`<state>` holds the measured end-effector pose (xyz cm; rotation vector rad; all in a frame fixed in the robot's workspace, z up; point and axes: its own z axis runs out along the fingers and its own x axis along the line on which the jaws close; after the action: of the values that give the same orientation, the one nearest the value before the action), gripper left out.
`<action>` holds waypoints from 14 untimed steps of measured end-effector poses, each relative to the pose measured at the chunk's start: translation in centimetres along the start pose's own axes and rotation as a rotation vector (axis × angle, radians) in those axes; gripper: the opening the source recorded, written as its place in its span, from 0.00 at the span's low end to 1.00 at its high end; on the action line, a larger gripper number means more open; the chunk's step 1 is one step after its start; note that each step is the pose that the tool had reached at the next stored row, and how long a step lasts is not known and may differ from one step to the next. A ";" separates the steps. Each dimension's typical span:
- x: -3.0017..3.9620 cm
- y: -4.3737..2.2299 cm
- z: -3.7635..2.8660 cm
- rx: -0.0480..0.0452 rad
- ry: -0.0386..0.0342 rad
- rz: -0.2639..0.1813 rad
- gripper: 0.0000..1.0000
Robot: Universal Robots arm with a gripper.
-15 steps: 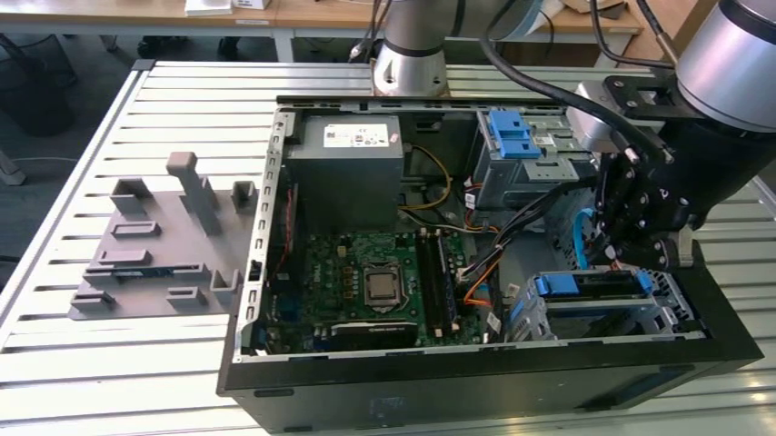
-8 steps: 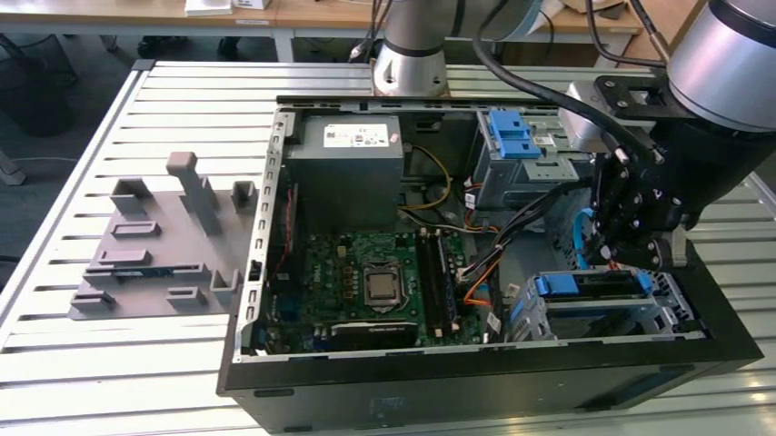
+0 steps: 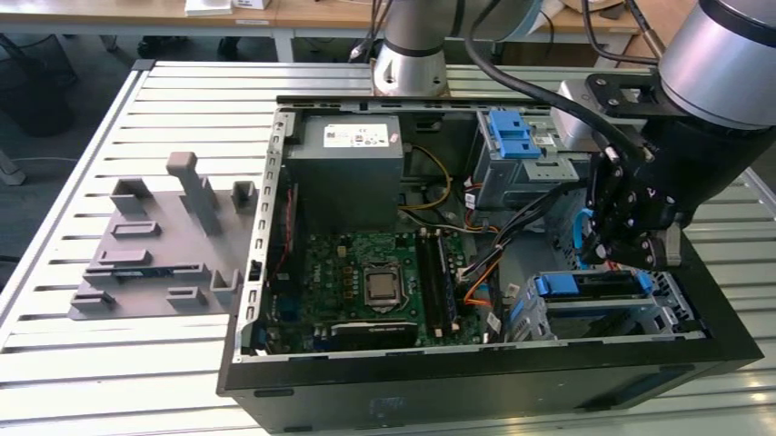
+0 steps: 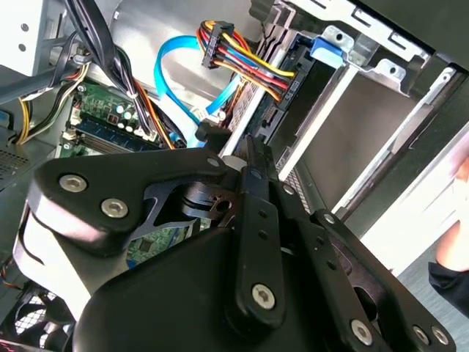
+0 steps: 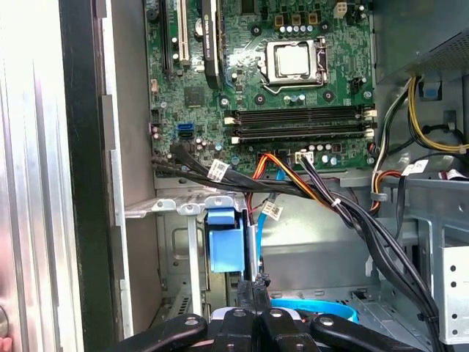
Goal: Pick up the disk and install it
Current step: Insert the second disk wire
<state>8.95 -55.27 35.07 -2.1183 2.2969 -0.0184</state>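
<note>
Black gripper (image 3: 639, 238) amid cables (image 5: 344, 209) above the blue-latched drive bay (image 3: 602, 291).

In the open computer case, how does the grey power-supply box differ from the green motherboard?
The power-supply box is a plain grey metal block with a white sticker; the motherboard is a green board crowded with small parts. The box rises as a bulky block, while the motherboard lies flat against the case floor. In the exterior view the box sits farther back, the motherboard nearer the front. Both are inside the open computer case.
</note>
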 end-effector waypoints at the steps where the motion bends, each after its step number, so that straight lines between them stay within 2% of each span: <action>1: 0.00 0.05 -0.03 0.0007 -0.0001 0.000 0.11; 14: 0.03 0.36 -0.75 0.0037 -0.0003 0.000 0.11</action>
<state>8.57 -55.27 35.81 -2.1165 2.2949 -0.0222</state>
